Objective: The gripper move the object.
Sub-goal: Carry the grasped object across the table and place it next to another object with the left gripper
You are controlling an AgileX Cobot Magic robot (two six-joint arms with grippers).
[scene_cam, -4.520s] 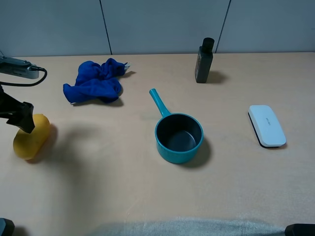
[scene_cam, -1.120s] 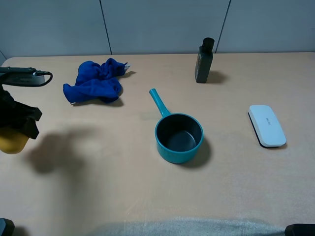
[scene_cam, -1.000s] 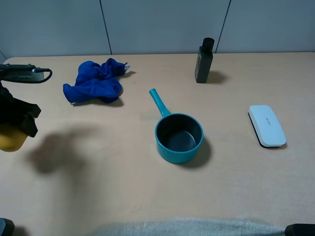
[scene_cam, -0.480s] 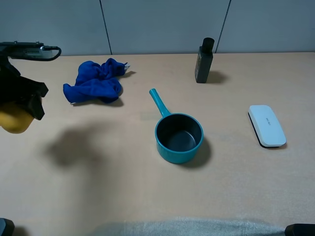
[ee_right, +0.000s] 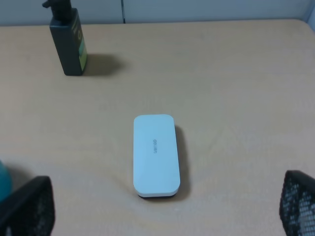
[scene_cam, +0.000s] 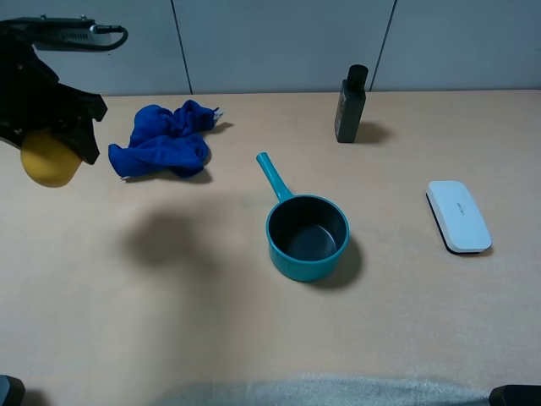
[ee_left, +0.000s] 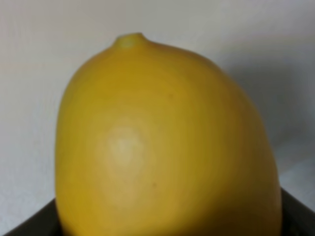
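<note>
Lifted higher: one lemon (scene_cam: 46, 163), left hand (scene_cam: 54, 138).

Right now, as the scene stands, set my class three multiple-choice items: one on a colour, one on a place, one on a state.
1. The saucepan is: A red; B teal; C white.
2. The black bottle stands: A near the far edge of the table; B inside the saucepan; C at the table's near edge.
3. The lemon is: A lying on the table; B inside the saucepan; C held in the air by the left gripper's fingers.

Answers:
1 B: bowl and handle are both teal.
2 A: it stands upright close to the wall, beyond the saucepan.
3 C: the fingers clasp it clear of the table, and its shadow falls apart from it.
</note>
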